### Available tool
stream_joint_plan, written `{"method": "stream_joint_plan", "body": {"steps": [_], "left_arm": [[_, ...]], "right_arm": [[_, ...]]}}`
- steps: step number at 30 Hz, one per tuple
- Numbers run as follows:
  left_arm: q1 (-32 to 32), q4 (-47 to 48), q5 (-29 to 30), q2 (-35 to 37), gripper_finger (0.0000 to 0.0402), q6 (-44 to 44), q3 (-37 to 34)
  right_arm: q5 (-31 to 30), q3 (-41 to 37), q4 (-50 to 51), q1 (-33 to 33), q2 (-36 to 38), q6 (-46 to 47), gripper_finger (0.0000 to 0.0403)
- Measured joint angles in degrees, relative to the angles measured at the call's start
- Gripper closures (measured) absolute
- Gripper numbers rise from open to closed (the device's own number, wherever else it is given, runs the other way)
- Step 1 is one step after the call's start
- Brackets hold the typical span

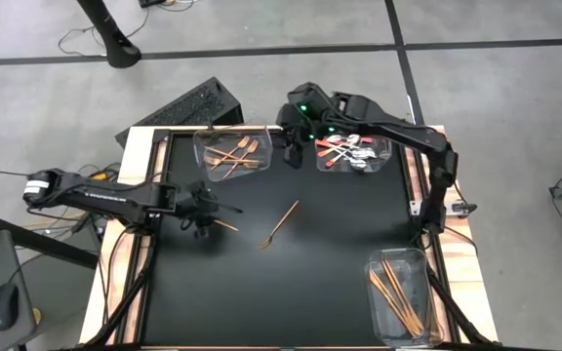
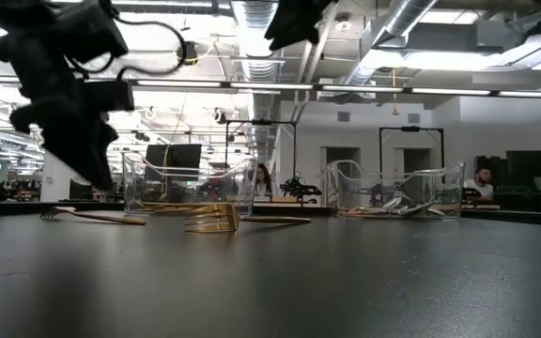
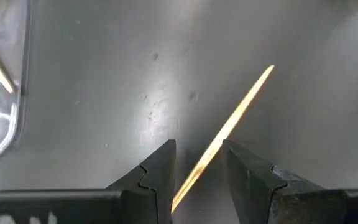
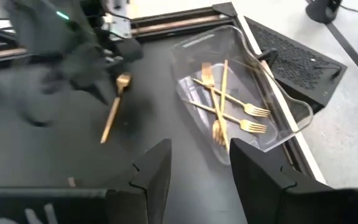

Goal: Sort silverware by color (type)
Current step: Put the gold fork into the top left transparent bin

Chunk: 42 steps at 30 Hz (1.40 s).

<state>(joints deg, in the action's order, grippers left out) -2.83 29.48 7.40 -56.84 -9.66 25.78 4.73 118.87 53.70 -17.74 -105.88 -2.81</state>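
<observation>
Left end effector [image 1: 201,208] sits low at the left-centre of the high view, fingers [image 3: 157,174] apart and straddling a gold utensil [image 3: 225,134] that lies flat on the black counter [image 1: 291,292]; nothing gripped yet. A second gold fork [image 1: 281,224] lies loose at mid-counter, just right of it. Remaining silverware is already binned: forks in the clear bin [image 1: 234,152] at upper centre, red-handled spoons in the bin [image 1: 354,152] to its right, long gold sticks in the bin [image 1: 400,292] at lower right.

Right end effector [image 1: 291,146] hovers between the two upper bins, fingers apart, empty.

Risks, as judged:
- Utensil is thin and flat against the counter; fingers closing too high would slip off or skid it away.
- It runs at a slant between the fingers, so it could pivot when pinched.
- Right arm hangs near the fork bin; a carry there could crowd it.
</observation>
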Motion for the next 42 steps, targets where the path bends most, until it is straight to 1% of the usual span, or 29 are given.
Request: {"method": "stream_joint_plan", "body": {"steps": [9,13,17,20,24,25,29,32,35,40,42], "left_arm": [[0.0,-0.5,0.4,-11.1,0.0283,0.3,0.0],[0.0,-0.8,-1.3,-13.8,0.0283,1.5,0.4],[0.0,-0.9,-0.3,-15.1,0.0288,2.0,0.5],[-0.3,-1.2,-1.0,-15.1,0.0316,3.0,0.4],[-1.1,-1.5,-3.7,-15.2,0.0382,3.2,0.4],[-1.3,-1.6,-3.9,-15.2,0.0390,3.2,0.4],[-1.5,-2.4,-4.1,-14.7,0.0393,1.2,0.2],[-1.5,-2.7,-4.2,-13.6,0.0398,-1.9,1.0],[-1.5,-4.2,-4.1,-12.3,0.0399,-2.6,2.7],[-1.8,-9.9,-4.1,-10.7,0.0399,-2.7,6.0],[-1.8,-14.0,-4.1,-10.3,0.0399,-2.6,7.9]], "right_arm": [[-0.9,0.0,4.7,2.9,3.2,2.6,0.0220],[-2.1,0.0,7.7,4.2,3.4,3.0,0.0220],[-2.3,0.0,9.4,5.6,3.3,4.3,0.0220],[-2.9,0.0,9.5,6.9,3.3,5.6,0.0220],[-5.2,-0.1,10.5,8.5,4.1,7.6,0.0220],[-5.9,-0.1,11.0,8.9,4.6,8.0,0.0220],[-10.2,-1.1,13.2,10.1,7.9,9.2,0.0227],[-12.7,-5.6,13.3,10.7,12.0,12.1,0.0236],[-12.7,-13.0,8.8,10.9,17.1,16.5,0.0245],[-12.8,-28.7,-5.7,12.7,26.3,25.5,0.0251],[-12.7,-34.7,-12.1,14.0,29.0,29.6,0.0250]]}}
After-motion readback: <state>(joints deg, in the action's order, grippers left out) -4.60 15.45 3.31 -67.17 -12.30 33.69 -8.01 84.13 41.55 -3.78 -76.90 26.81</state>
